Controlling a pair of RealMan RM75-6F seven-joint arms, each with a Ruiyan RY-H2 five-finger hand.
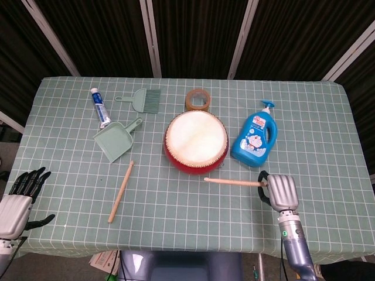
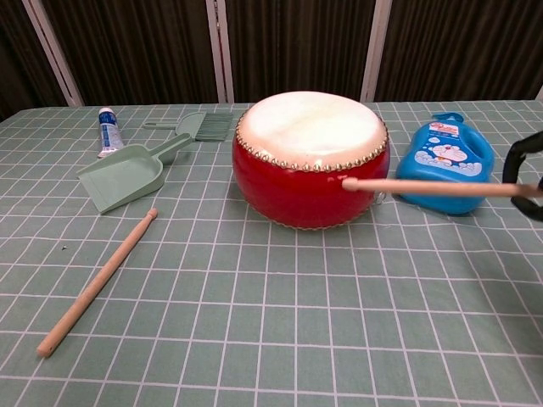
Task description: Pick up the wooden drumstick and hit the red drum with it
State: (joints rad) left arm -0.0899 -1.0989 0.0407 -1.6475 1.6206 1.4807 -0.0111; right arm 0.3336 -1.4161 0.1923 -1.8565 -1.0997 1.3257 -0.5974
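The red drum (image 1: 196,142) with its pale skin stands mid-table, also seen in the chest view (image 2: 310,161). My right hand (image 1: 280,191) grips one wooden drumstick (image 1: 233,182) by its end and holds it level above the cloth, tip pointing left, just in front of the drum. In the chest view that drumstick (image 2: 433,186) hangs in front of the drum's side wall, and only the edge of the right hand (image 2: 528,175) shows. A second drumstick (image 1: 120,191) lies on the cloth at front left. My left hand (image 1: 20,201) hovers off the table's front left corner, empty, fingers apart.
A blue soap bottle (image 1: 254,138) lies right of the drum, close to the held stick. A tape roll (image 1: 198,99) sits behind the drum. At the back left are a green dustpan (image 1: 117,139), a small brush (image 1: 142,99) and a toothpaste tube (image 1: 99,108).
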